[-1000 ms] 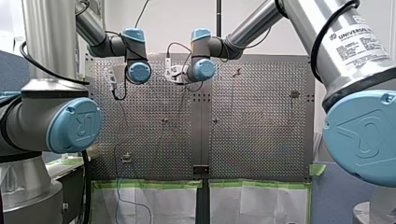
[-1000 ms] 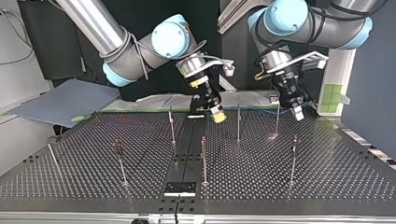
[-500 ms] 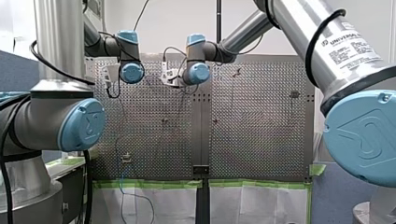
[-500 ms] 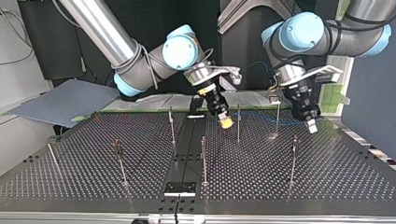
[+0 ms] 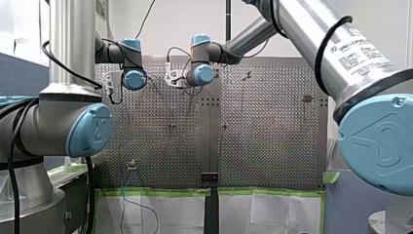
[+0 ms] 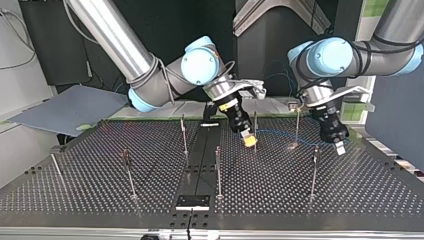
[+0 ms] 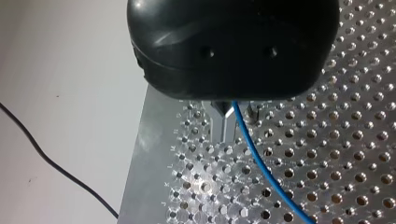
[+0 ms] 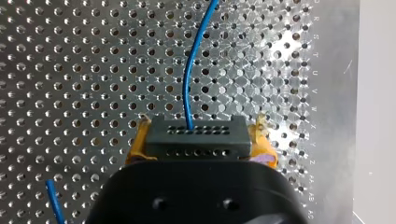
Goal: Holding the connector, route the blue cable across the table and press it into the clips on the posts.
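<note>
In the right wrist view my right gripper (image 8: pixel 198 151) is shut on the black connector (image 8: pixel 198 135), one yellow pad on each side. The blue cable (image 8: pixel 191 70) leaves the connector's face and runs ahead over the perforated plate. In the top view the same right gripper (image 6: pixel 248 141) hangs low beside a thin post (image 6: pixel 255 131). My left gripper (image 7: pixel 225 122) is shut on the blue cable (image 7: pixel 261 172), which trails away under it. In the top view my left gripper (image 6: pixel 340 147) sits near the plate's right edge. The blue cable (image 6: pixel 280 134) spans between the two grippers, behind another post (image 6: pixel 297 125).
Several thin posts stand on the perforated table (image 6: pixel 100 195), among them one (image 6: pixel 218 170) at the middle, one (image 6: pixel 315 170) on the right and one (image 6: pixel 129 172) on the left. A slack cable end (image 5: pixel 127 195) hangs over the taped front edge. A grey sheet (image 6: pixel 70 107) lies beyond the table.
Both grippers have moved toward the top view's camera, drifting to that view's right. The right one has carried the connector closer to a thin post, and the cable followed.
</note>
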Available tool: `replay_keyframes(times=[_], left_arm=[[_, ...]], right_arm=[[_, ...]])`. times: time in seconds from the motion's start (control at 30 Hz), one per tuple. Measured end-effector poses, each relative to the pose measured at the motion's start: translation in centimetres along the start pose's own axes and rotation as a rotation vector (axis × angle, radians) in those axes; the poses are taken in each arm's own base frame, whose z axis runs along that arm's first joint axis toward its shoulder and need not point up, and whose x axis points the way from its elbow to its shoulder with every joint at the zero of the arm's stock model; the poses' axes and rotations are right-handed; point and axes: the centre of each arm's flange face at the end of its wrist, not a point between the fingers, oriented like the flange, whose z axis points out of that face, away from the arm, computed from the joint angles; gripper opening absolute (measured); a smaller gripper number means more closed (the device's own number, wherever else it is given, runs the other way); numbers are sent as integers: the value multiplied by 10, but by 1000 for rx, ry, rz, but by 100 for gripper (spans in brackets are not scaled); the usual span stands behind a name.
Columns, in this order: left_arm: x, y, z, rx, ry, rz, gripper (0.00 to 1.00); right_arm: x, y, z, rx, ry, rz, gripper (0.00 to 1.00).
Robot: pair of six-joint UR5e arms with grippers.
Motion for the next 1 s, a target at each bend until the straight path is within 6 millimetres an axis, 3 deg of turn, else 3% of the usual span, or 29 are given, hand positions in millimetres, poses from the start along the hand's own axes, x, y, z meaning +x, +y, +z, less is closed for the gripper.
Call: replay_keyframes(times=[0.33, 0.57, 0.83, 1.0], left_arm=[[-5, 2, 19, 9, -27, -22, 0], [8, 7, 31, 20, -10, -27, 0], [19, 10, 53, 52, -16, -56, 0], [31, 9, 64, 73, -3, -63, 0]], right_arm=[[27, 0, 16, -1, 56, -1, 0], [48, 4, 24, -8, 98, 2, 0], [45, 7, 28, -16, 95, 3, 0], [31, 12, 31, -31, 76, 3, 0]])
